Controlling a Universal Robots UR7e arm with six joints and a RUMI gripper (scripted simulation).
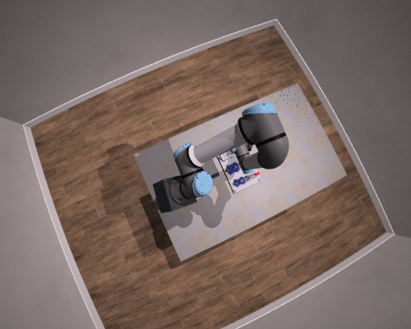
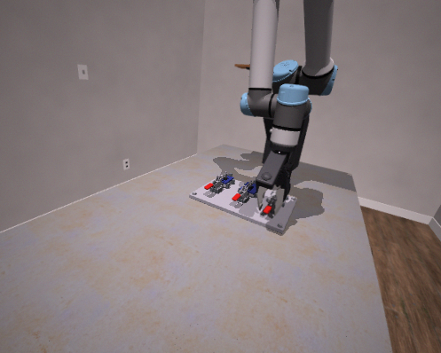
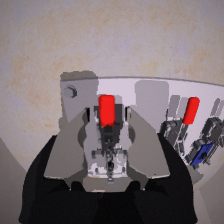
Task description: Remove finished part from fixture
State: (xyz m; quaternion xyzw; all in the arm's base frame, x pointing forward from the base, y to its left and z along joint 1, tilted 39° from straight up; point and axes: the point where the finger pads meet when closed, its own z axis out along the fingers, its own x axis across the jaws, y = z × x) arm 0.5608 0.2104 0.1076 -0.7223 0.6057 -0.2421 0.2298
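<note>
The fixture plate (image 1: pixel 239 189) (image 2: pixel 287 217) (image 3: pixel 125 87) carries three toggle clamps with red handles. Two blue blanks sit in two of them: one blank (image 1: pixel 233 167) (image 2: pixel 252 188) (image 3: pixel 202 151) in the middle clamp, the other blank (image 1: pixel 240 181) (image 2: pixel 227 179) in the far end clamp. A pale part (image 2: pixel 270 194) (image 3: pixel 104 173) lies at the remaining clamp; its slot cannot be made out. My gripper (image 2: pixel 271 207) (image 3: pixel 107 108) points down over that clamp, its jaws partly open on either side of the red handle (image 2: pixel 267 209) (image 3: pixel 106 110), with gaps to it. The top view hides the jaws behind the arm.
The middle clamp's red handle (image 2: pixel 236 197) (image 3: pixel 191 111) stands beside my jaw. The far clamp's red handle (image 1: pixel 256 174) (image 2: pixel 208 186) is further along. A bolt head (image 2: pixel 279 225) (image 3: pixel 71 91) sits at the plate's corner. The table (image 1: pixel 300 153) (image 2: pixel 140 266) extends around the plate.
</note>
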